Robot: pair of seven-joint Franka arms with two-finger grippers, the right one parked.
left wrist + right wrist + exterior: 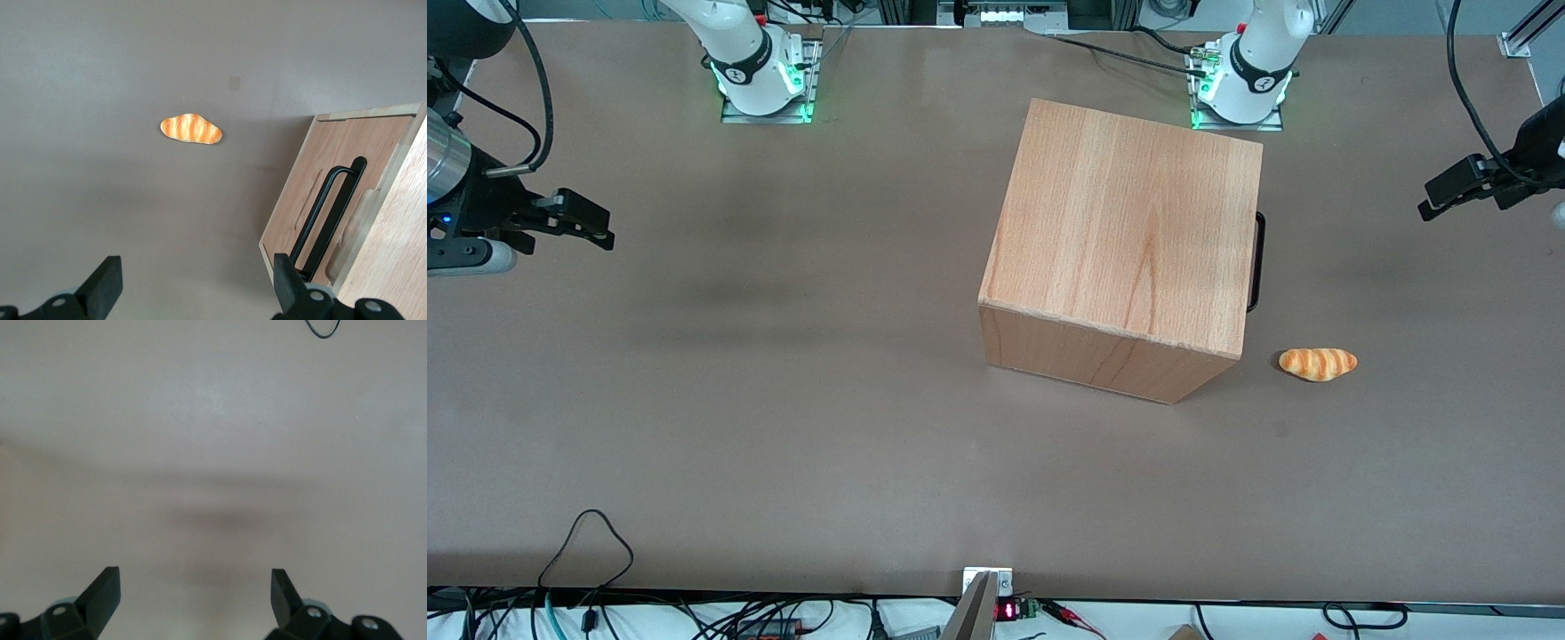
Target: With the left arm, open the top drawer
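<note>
The light-wood cabinet (1129,240) stands on the table with its drawer face turned toward the working arm's end. The top drawer (365,200) is closed flush with the face, and its black bar handle (339,215) sticks out just under the cabinet's top edge. In the front view only that handle (1256,262) shows past the cabinet's edge. My left arm's gripper (1436,200) hangs above the table in front of the drawer face, well apart from it. In the left wrist view the gripper (197,283) is open, with only bare table between its fingertips (107,283).
A small toy bread roll (1318,363) lies on the brown table (783,400) in front of the drawer face, nearer the front camera than the gripper; it also shows in the left wrist view as the roll (191,129).
</note>
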